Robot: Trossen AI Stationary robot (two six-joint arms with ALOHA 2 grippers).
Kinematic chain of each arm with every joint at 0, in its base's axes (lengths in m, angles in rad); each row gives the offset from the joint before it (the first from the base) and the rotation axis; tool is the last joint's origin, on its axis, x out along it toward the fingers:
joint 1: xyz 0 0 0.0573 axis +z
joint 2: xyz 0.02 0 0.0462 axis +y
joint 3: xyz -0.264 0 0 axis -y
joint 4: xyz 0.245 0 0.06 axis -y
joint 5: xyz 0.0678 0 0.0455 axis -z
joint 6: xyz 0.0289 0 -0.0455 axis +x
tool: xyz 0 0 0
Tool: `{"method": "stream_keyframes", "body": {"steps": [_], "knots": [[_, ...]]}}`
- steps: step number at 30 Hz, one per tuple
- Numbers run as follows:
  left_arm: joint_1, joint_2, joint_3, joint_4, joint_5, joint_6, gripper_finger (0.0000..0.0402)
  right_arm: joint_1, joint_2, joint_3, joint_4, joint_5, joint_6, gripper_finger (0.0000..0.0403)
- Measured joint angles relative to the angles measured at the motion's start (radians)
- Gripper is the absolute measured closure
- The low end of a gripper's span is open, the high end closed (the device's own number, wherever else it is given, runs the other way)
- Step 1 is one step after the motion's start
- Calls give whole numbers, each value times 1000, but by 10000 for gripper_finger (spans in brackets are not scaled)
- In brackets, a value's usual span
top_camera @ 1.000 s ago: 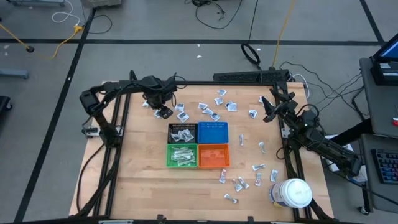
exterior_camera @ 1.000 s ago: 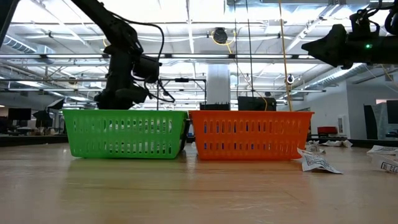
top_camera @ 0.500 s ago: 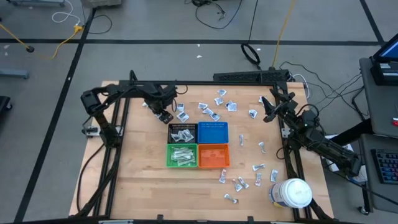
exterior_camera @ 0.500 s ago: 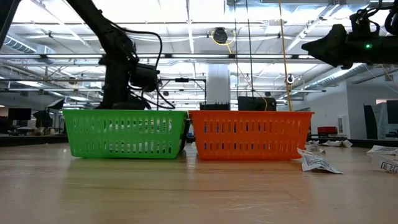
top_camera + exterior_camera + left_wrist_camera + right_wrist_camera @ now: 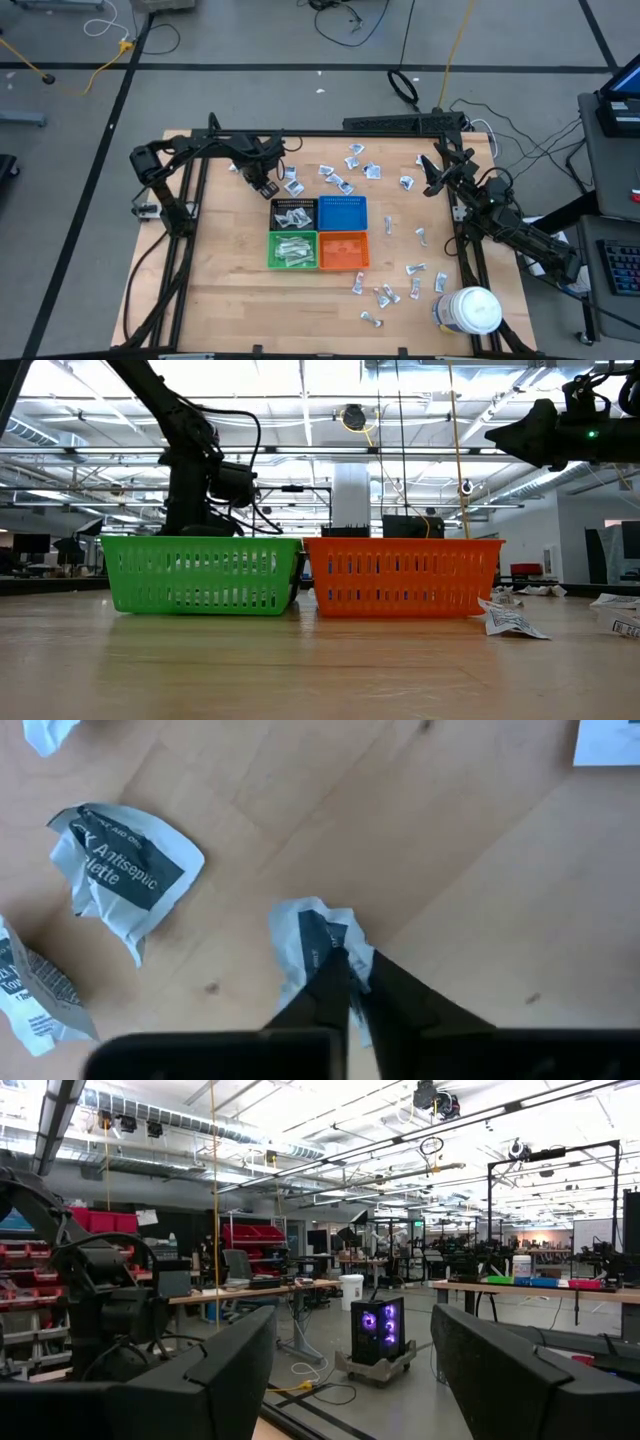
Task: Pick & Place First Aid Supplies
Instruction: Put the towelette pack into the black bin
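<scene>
On the wooden bench (image 5: 230, 290), a crumpled packet (image 5: 315, 945) is pinched in the closed jaws of the left gripper (image 5: 350, 982) behind the black bin (image 5: 294, 213); the right gripper (image 5: 350, 1370) is held wide open, empty, facing the workshop.

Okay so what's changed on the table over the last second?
The left gripper dropped toward the table behind the black bin and has closed on a crumpled white antiseptic packet. The right gripper, the four bins and the scattered packets stayed put.
</scene>
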State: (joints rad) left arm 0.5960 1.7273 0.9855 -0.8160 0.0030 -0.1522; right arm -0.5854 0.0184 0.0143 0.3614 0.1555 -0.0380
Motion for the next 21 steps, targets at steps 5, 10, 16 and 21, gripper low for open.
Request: {"method": "stream_keyframes", "body": {"steps": [5,10,16,21], "knots": [[14,-57,19,-68,23,17,390,0,0,0,0,0,0,140],[10,-139,39,-133,25,73,394,0,0,0,0,0,0,140],[-21,-225,40,-170,14,145,397,0,0,0,0,0,0,140],[-98,-157,144,-202,14,132,397,0,0,0,0,0,0,140]]}}
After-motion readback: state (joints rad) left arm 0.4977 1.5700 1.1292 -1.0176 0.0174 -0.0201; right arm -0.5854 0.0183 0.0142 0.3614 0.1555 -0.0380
